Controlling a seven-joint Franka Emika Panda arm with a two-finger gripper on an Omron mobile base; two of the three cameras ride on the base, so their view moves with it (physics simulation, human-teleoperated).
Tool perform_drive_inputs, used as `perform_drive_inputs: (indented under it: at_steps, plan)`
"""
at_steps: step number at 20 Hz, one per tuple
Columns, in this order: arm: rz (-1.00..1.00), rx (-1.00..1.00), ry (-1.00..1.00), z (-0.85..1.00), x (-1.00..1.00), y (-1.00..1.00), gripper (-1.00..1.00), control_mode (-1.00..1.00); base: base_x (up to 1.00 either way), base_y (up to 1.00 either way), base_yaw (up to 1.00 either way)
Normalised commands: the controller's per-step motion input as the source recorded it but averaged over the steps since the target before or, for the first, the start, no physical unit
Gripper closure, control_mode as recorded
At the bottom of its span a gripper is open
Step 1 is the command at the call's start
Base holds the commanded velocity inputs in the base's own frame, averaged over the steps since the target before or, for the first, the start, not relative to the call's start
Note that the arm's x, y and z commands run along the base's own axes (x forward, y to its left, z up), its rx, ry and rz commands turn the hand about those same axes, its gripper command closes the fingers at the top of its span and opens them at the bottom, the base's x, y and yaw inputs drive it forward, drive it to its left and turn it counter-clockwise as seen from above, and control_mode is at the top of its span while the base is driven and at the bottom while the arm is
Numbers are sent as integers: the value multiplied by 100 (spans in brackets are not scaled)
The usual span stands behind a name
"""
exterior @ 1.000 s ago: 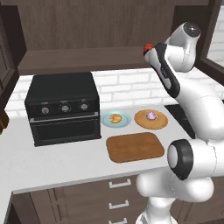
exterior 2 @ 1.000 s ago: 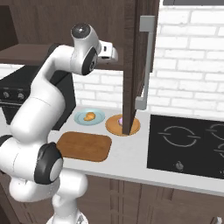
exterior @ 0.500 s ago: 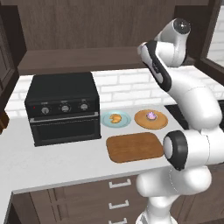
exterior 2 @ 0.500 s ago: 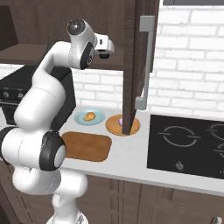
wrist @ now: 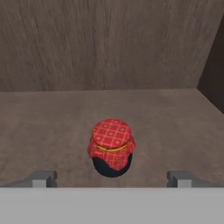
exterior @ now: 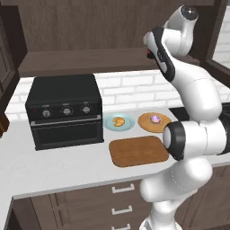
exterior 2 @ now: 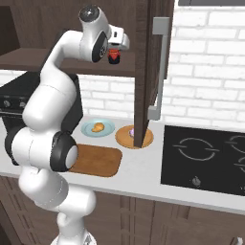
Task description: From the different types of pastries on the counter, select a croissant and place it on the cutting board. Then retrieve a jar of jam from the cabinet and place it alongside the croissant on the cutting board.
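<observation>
The jar of jam, dark with a red checked cover, stands on the shelf of the cabinet. My gripper is open, its fingertips wide apart on either side and just short of the jar. From the right, the jar of jam shows under the gripper. The croissant lies on a light blue plate on the counter. Beside it sits the pink-frosted pastry. The cutting board lies bare in front of them.
A black toaster oven stands on the counter's left part. The cabinet door hangs open, partly covering the round wooden plate. A black cooktop lies to the right.
The arm's upper links have risen and swung a little. The hand has risen to above the jar, which has not moved.
</observation>
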Motion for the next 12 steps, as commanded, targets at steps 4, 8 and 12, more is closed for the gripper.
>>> perform_drive_inputs:
  at_steps: [4,8,12]
  plan:
    - [-7,-8,0,-28,9,-4,-100,-100,0,0,0]
    - [-13,-12,0,-57,3,-4,-100,-100,0,0,0]
    - [-2,2,-3,-2,1,0,-100,-100,0,0,0]
